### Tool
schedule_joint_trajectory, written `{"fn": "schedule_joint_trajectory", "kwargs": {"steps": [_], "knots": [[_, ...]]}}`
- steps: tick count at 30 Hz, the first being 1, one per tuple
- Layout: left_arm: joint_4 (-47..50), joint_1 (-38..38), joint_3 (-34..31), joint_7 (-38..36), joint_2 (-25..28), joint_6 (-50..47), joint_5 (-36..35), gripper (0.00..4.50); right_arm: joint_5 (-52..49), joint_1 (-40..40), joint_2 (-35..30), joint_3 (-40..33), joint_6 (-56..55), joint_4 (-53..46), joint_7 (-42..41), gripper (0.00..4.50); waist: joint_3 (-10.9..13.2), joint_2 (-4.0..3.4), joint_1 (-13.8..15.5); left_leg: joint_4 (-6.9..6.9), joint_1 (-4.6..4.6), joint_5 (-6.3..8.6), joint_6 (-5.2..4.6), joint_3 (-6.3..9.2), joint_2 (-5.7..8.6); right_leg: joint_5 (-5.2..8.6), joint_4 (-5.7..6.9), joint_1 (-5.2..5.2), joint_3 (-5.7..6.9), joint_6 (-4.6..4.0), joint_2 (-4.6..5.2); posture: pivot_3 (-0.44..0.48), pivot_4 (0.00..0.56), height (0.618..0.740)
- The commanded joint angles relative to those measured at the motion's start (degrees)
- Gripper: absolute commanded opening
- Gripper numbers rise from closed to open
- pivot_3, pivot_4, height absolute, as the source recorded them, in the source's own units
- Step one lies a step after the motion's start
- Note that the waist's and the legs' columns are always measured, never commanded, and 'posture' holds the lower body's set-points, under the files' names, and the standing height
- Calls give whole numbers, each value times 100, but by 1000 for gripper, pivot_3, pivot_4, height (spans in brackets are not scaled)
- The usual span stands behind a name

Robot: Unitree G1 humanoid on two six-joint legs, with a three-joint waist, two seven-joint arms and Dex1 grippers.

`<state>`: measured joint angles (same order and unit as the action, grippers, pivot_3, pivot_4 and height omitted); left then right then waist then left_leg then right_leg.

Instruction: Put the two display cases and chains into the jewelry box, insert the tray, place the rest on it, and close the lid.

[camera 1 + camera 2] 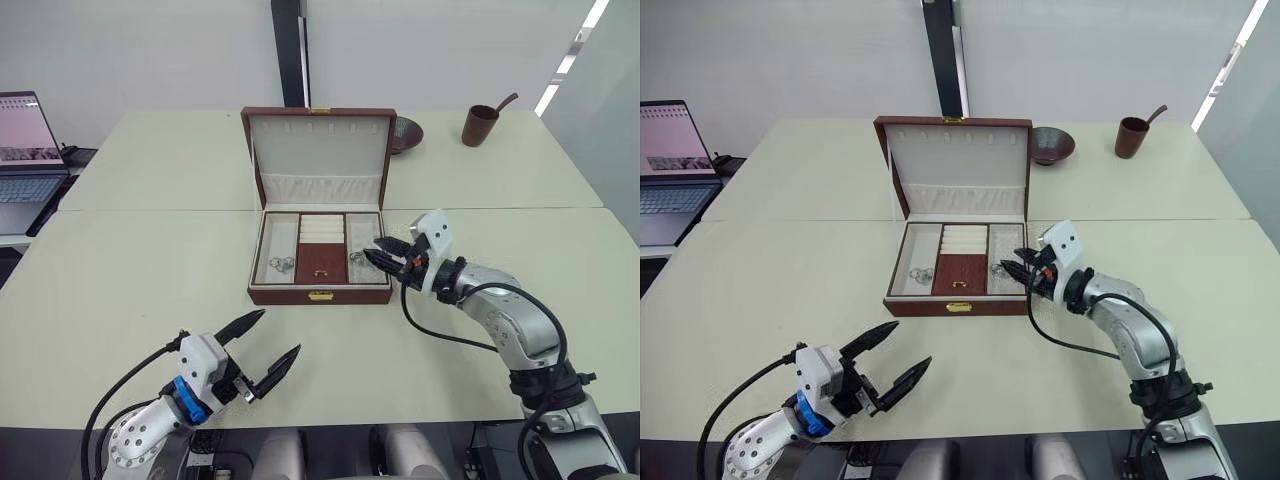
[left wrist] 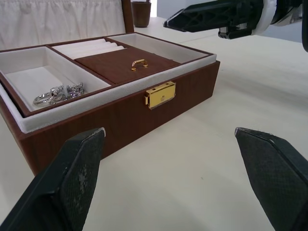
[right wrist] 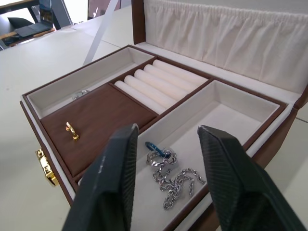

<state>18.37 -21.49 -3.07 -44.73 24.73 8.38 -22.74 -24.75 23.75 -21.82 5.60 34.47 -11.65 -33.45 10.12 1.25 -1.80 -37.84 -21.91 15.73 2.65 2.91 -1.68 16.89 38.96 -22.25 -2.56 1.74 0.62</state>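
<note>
The jewelry box is seen open on the table, its lid standing upright, and the tray appears already seated, with its ring rolls and a small brown lidded section in the middle. A chain lies in the right side compartment and a bunch of silvery pieces in the left one, so most of the task is judged done; closing the lid is what plainly remains. The right gripper is held at the box's right edge, just above the chain's compartment, its jaws apart and gripping nothing. The left gripper is kept low over the table in front of the box, close to it, jaws wide open and empty. The display cases cannot be made out; they may be lying under the tray, though that is hidden. The silvery pieces are rings, not a second chain. A bowl and a cup are left at the far side, and a laptop is cut off at the edge.
</note>
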Motion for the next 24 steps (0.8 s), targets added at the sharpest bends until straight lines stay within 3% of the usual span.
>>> {"fn": "schedule_joint_trajectory", "kwargs": {"steps": [1,4,5,11,16,24], "knots": [[11,29,-5,-64,-12,173,16,4500,-182,63,-16,-282,-59,-314,-68,3354,0,0,-1,0,0,0,0,0,0,0,0,0,0,0,0,0,150,740],[7,30,-110,-36,-30,108,-148,4500,-313,-129,-211,-565,-126,-325,-248,4336,0,-1,1,1,0,0,0,2,-1,0,0,0,2,0,0,0,150,740],[3,50,-213,13,-25,49,-238,4500,-347,-252,-356,-684,-189,-305,-409,4469,0,0,9,1,0,0,0,2,0,0,0,0,2,0,0,0,150,740],[-144,118,-889,92,338,-413,-545,4500,-352,-793,-1103,-1272,-810,153,-1232,4469,3,1,12,0,0,0,0,1,3,0,-1,2,3,1,4,0,150,740],[-796,468,-1598,-7,840,-572,-610,4500,-203,-1050,-1719,-1632,-1413,1140,-1886,4469,6,1,9,0,2,0,0,0,2,0,-1,2,3,1,-1,0,150,740],[-1915,1039,-2181,218,1177,-898,-492,4500,256,-942,-1971,-1766,-2281,2486,-2069,4469,8,-3,0,0,3,0,0,-2,0,0,0,2,1,0,-1,0,150,740]]}}
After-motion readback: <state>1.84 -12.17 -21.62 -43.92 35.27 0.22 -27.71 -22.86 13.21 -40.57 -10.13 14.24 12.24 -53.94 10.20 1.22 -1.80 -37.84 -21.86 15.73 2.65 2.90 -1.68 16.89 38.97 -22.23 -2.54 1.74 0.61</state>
